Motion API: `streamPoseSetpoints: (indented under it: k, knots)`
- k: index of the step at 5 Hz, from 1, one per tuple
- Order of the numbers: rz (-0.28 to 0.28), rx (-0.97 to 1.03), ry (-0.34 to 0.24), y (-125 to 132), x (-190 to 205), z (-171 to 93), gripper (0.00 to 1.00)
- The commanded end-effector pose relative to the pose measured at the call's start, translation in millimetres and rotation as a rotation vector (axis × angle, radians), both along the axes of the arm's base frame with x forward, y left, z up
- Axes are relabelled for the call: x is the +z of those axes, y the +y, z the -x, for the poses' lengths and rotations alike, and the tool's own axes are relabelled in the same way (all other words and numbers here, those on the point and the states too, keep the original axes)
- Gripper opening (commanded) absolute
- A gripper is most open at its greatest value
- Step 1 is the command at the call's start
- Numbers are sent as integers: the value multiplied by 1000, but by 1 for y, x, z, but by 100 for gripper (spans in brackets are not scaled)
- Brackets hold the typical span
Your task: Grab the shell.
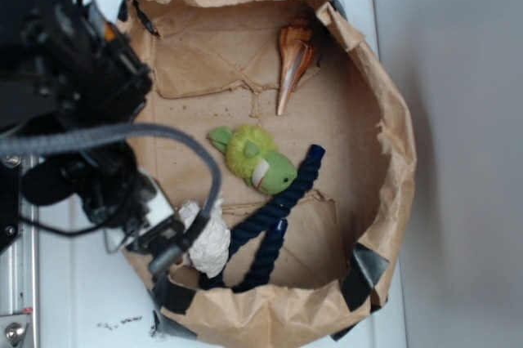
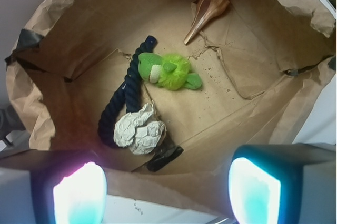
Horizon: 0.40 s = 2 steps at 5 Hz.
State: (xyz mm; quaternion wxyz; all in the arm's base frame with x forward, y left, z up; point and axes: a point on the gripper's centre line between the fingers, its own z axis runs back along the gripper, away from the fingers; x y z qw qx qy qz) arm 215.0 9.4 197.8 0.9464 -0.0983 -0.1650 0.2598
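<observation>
The shell (image 1: 292, 60) is a pointed orange-brown spiral with cream stripes. It lies at the far side of the brown paper basin (image 1: 384, 144), against the wall, tip pointing toward the middle. In the wrist view the shell (image 2: 206, 13) sits at the top. My gripper (image 1: 167, 243) hovers over the basin's near rim, far from the shell. Its two glowing fingers (image 2: 80, 192) stand wide apart with nothing between them, so the gripper (image 2: 167, 191) is open.
A green plush toy (image 1: 255, 160) lies in the middle of the basin. A dark blue rope (image 1: 274, 217) runs beside it. A white lumpy clump (image 1: 209, 238) rests near my gripper. The crumpled paper walls rise all round, taped at the corners.
</observation>
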Motion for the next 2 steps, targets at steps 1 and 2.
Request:
streamPoseSetpoints:
  k: [1,2]
  knots:
    - [-2,93,-63,6,-3,-51,100]
    - [-5,123,-60,5,-12,-75,100]
